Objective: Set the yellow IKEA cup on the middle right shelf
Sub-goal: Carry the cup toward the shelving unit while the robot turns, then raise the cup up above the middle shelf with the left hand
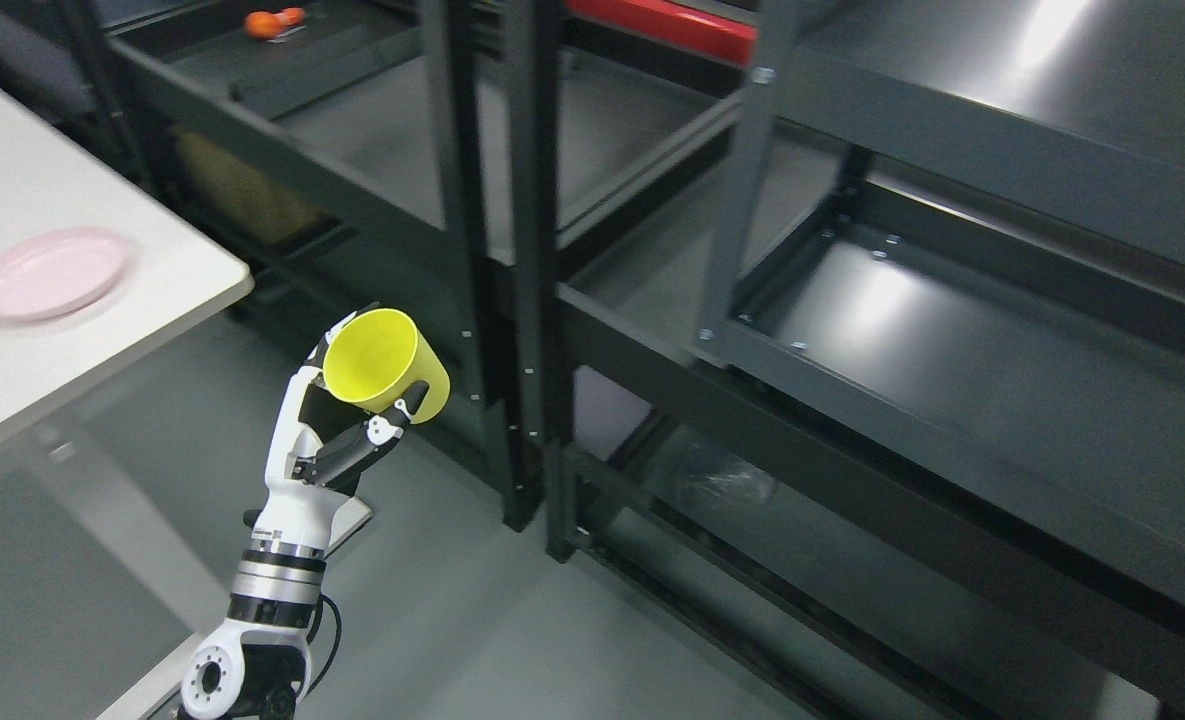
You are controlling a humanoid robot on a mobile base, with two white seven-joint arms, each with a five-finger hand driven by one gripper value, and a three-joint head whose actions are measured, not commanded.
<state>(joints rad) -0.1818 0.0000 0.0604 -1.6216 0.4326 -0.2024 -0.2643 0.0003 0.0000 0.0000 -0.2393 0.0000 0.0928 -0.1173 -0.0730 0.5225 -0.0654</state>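
Dark metal shelving units (952, 330), filling centre and right. White table (72, 330), left edge, bearing pink plate (50, 272). Left hand (337, 440), lower left, fingers clasped round yellow cup (387, 365), tilted, mouth facing upper left. Orange items (274, 22), top left, blurred.

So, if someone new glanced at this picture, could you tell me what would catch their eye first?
Most likely the bright yellow cup, tilted with its mouth toward the camera, held up in the left hand at lower left, in front of the shelving. Next come the dark metal shelves filling the right and top, bare apart from a red object at the top centre and small orange objects at the top left. A pale pink plate sits on the white table at far left.
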